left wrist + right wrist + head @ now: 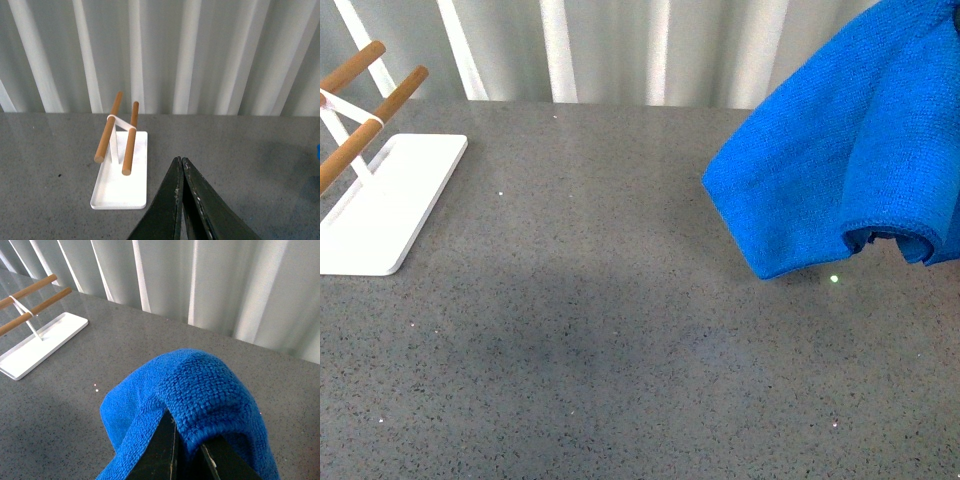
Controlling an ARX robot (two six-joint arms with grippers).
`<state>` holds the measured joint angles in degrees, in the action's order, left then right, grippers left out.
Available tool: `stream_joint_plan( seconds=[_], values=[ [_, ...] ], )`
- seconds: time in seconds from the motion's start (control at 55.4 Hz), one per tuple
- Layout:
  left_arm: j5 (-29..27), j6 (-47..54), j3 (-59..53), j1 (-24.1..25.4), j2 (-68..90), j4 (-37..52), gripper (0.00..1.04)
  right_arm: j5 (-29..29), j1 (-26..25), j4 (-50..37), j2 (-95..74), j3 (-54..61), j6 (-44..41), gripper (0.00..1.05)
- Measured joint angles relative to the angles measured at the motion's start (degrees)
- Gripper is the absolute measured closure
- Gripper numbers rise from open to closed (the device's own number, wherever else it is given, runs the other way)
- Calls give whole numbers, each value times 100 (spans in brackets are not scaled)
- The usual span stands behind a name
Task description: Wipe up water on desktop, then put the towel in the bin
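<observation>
The bright blue towel [840, 170] hangs in folds above the right side of the dark grey speckled desktop [620, 330], its lower edge just off the surface. In the right wrist view the towel [200, 390] drapes over my right gripper [187, 440], which is shut on it; only the dark fingers' bases show under the cloth. My left gripper [181, 162] is shut with nothing in it, its two black fingers pressed together above bare desktop [250, 165]. The bin is out of view. No water shows on the desktop.
A flat white tray-base rack [380, 210] with wooden bars [365, 100] stands at the left of the desktop; the same rack [122, 175] lies just beyond the left gripper. Pale vertical curtain folds [650, 50] run behind the desktop's far edge.
</observation>
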<state>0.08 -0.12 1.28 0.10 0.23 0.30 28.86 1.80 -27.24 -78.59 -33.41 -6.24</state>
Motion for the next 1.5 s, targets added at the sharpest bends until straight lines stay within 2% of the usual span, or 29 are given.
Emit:
stream_joint_plan(
  seconds=[0.163, 0.181, 0.253, 0.343, 0.506, 0.614, 0.722, 0.813, 1.156, 1.282, 1.39, 1.499],
  values=[
    [0, 0, 0, 0, 0, -26, 101, -66, -20, -160, -164, -9, -2, 102],
    [2, -4, 0, 0, 0, -26, 99, -72, -24, -177, -254, -33, -2, 102],
    [2, -2, 0, 0, 0, -26, 83, -22, -39, -90, -713, -229, 24, 102],
    [0, -2, 0, 0, 0, -26, 69, -50, -48, 382, -1309, -579, -116, 102],
    [0, -2, 0, 0, 0, -26, 41, -407, -70, 1377, -2549, -1139, -855, 102],
    [0, -2, 0, 0, 0, -26, 25, -658, -153, 1550, -3165, -1200, -1294, 102],
    [0, -2, 0, 0, 0, -26, 6, -455, -369, 1633, -3506, -1196, -1434, 102],
    [0, -2, 0, 0, 0, -26, 8, -326, -520, 1674, -3534, -1200, -1449, 102],
    [0, 0, 0, 0, 0, -26, 7, -592, -1086, 1679, -3766, -1379, -1862, 102],
    [0, 0, 0, 0, 0, -26, 7, -828, -957, 1469, -4011, -1744, -1864, 102],
    [0, 0, 0, 0, 0, -26, 7, -1119, -717, 1401, -4312, -2190, -1856, 102],
    [0, 0, 0, 0, 0, -26, 7, -1172, -404, 1305, -4662, -2730, -1770, 102]
  ],
)
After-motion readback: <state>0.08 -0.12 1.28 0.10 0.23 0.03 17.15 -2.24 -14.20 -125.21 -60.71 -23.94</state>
